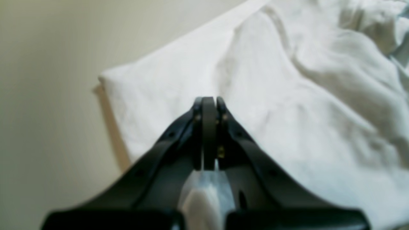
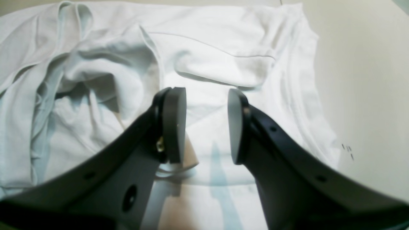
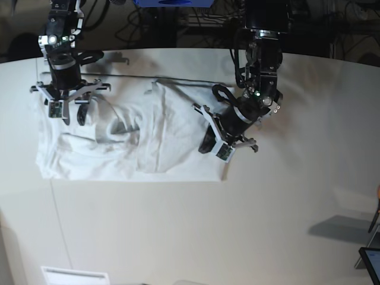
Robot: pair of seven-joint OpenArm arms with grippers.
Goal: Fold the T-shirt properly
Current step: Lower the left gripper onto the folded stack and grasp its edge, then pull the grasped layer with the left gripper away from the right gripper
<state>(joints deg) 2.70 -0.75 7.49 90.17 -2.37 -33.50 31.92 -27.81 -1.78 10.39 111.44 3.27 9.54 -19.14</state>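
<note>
Lying rumpled on the table [image 3: 178, 231], T-shirt [image 3: 127, 145], long axis 9-to-3 o'clock; left gripper [image 1: 209, 102] clenched on the cloth, right gripper [image 2: 206, 123] released.

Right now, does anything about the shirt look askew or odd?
Yes. The T-shirt isn't flat: its middle is bunched into crumpled ridges and folds, while the edge under the left claw lies smoother. That claw is shut on the cloth, the right claw open above it. No tears or stains are visible.
</note>
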